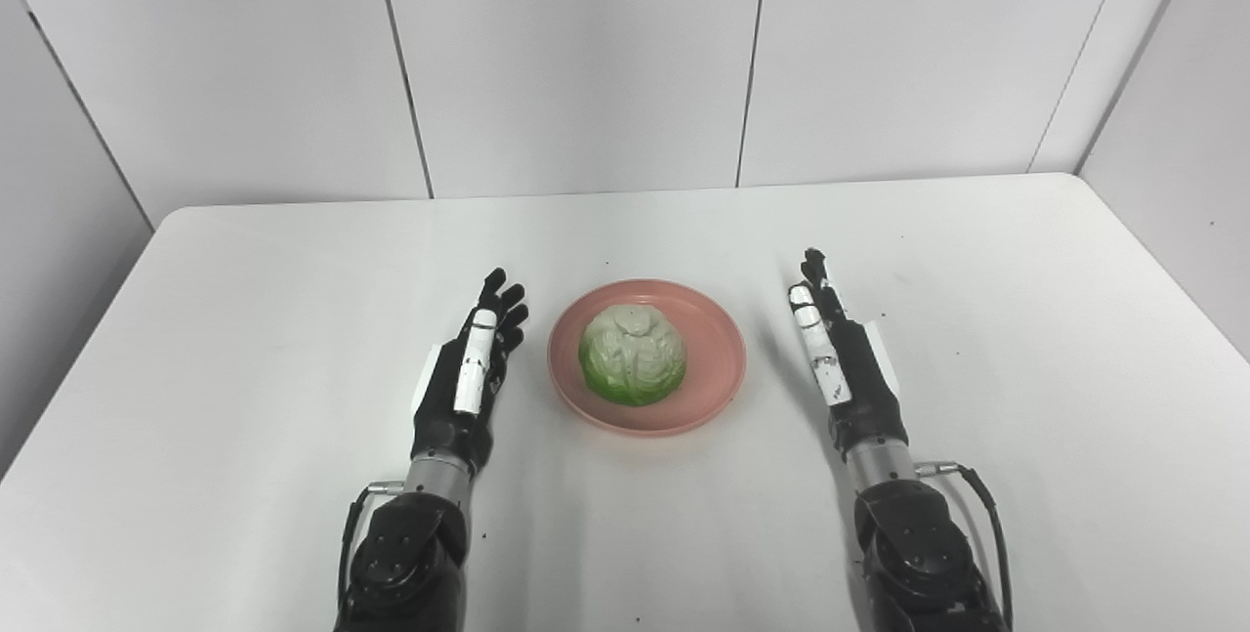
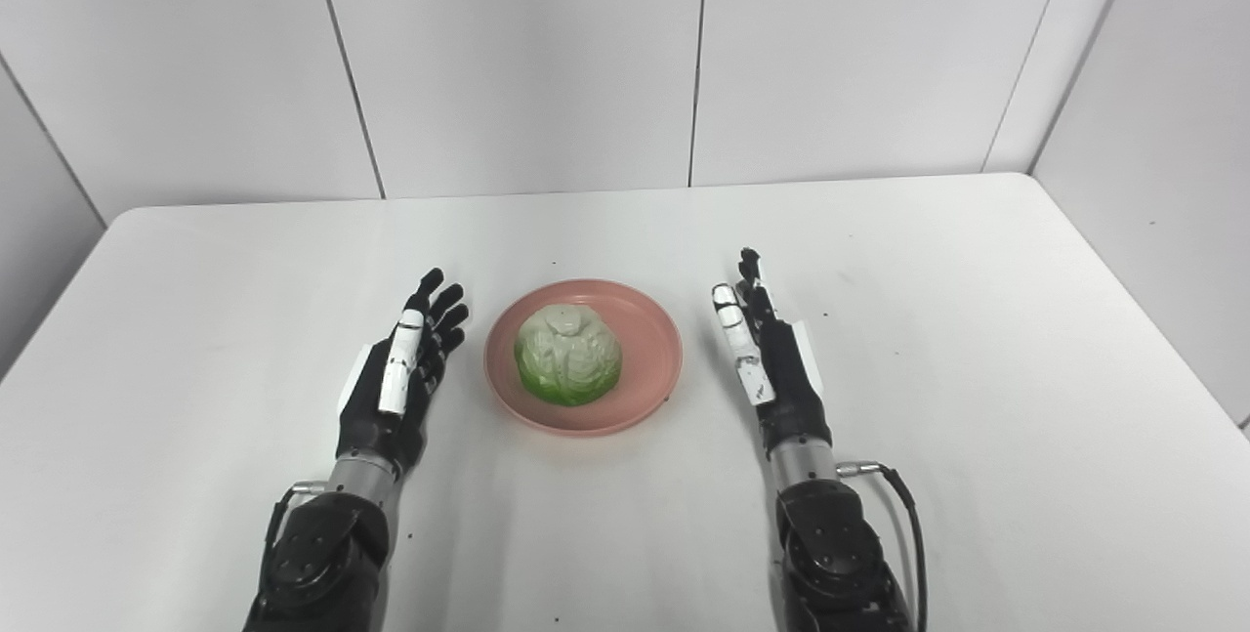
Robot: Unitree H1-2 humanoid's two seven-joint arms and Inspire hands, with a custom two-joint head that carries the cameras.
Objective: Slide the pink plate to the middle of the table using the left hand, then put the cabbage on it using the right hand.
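Now, taking the pink plate (image 1: 718, 358) as the landmark, everything else sits around it on the white table (image 1: 244, 437).

To the left of the plate, just beside its rim but not touching it, is the left hand (image 1: 469, 378). Its arm comes in from the bottom edge on the left side. The hand is held edge-on with the palm turned toward the plate, its fingers (image 1: 500, 298) stretched forward and slightly spread, holding nothing. A narrow strip of bare table shows between the fingers and the plate's left rim.

On the plate itself lies the cabbage (image 1: 633, 356), pale at the top and bright green toward its lower side. It rests in the plate's middle, a touch toward the left half, with pink rim visible all the way around it. The plate sits roughly at the middle of the table, between the two hands.

To the right of the plate is the right hand (image 1: 838, 358), a little farther from the rim than the left one is. It too stands edge-on with its palm toward the plate, fingers (image 1: 812, 271) straight and pointing away from the robot, empty and clear of both plate and cabbage. A thin cable (image 1: 986, 505) loops out beside its wrist.

Behind the plate, beyond the table's far edge, stand plain white wall panels (image 1: 586, 56).
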